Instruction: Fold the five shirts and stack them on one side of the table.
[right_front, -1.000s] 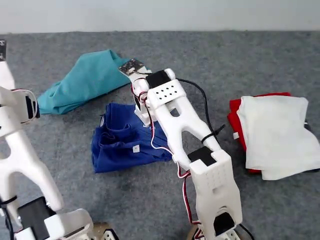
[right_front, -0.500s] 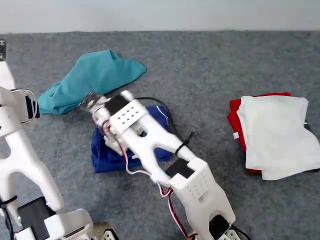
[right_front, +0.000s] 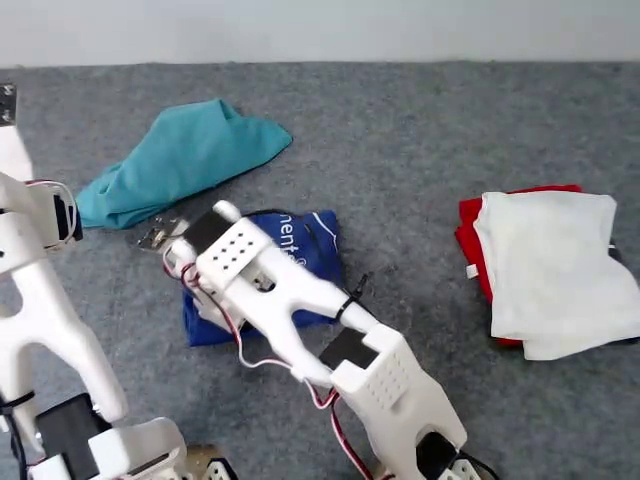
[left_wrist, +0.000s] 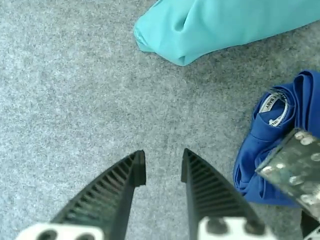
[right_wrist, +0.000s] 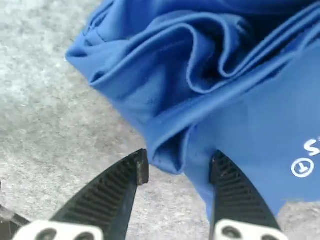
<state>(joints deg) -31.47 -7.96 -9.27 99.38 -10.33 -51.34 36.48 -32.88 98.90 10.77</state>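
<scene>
the right arm (right_front: 290, 295) swings a lot in one second. a second ago it points to 12 o'clock, past the blue shirt (right_front: 305, 235), near the tip of the teal shirt (right_front: 180, 160). now it leans toward 10 o'clock and lies over the blue shirt, with its end at the shirt's 9 o'clock edge. the blue shirt stays in its place, a bit to 9 o'clock of the table (right_front: 400, 120) middle. it looks bunched up, not folded.

the right gripper (right_wrist: 177, 167) is low over the blue shirt. its fingers are spread apart, and a blue fold edge sits between them, not pinched yet. i think it is lining up to grab that edge and start the fold.

the left gripper (left_wrist: 162, 167) keeps still. its fingers are spread too, holding nothing, over bare table near the teal shirt.

at 3 o'clock the white shirt (right_front: 555, 270) lies on the red shirt (right_front: 468, 235), so the stack has begun. blue and teal are still to do.
</scene>
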